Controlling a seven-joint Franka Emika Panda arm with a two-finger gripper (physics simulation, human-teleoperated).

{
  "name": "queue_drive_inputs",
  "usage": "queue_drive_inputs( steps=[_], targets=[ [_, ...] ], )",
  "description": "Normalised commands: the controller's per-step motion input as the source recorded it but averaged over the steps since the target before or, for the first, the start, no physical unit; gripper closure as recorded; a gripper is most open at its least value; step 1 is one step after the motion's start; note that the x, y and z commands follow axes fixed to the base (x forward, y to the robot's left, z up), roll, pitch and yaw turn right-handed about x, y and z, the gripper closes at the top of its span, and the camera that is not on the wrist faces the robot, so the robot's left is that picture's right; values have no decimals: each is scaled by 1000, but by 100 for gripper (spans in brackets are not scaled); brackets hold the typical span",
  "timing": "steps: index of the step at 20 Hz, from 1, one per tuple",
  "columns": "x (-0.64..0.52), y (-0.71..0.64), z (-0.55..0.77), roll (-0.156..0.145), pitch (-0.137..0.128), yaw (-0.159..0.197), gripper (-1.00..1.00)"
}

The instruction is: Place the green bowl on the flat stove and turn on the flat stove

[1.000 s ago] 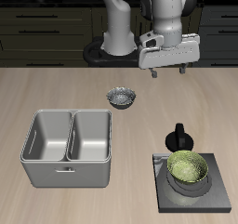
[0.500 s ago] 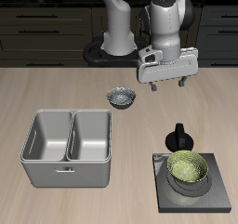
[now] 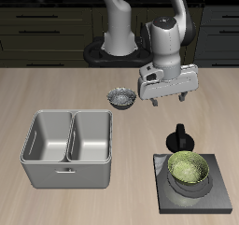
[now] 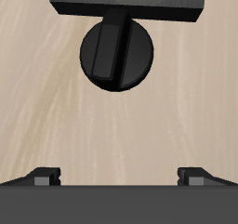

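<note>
The flat stove lay square near the table's front edge, its knob on the edge facing the back, handle bar pointing front to back. The green bowl sat upright on the stove, nothing visible inside it. Beside the stove stood a grey two-compartment basin. Behind the knob, a grey-and-white patterned bowl rested on the table. The end effector hung above the table behind the knob, fingers spread apart, gripping nothing.
</note>
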Motion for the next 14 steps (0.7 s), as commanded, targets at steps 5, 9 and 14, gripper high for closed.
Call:
queue_drive_inputs(
  steps=[5,9,14],
  targets=[
    [355,23,-202,8,151,-23,-100],
    [374,41,-28,-5,64,19,-100],
    [389,63,108,-28,32,18,-100]
  ],
)
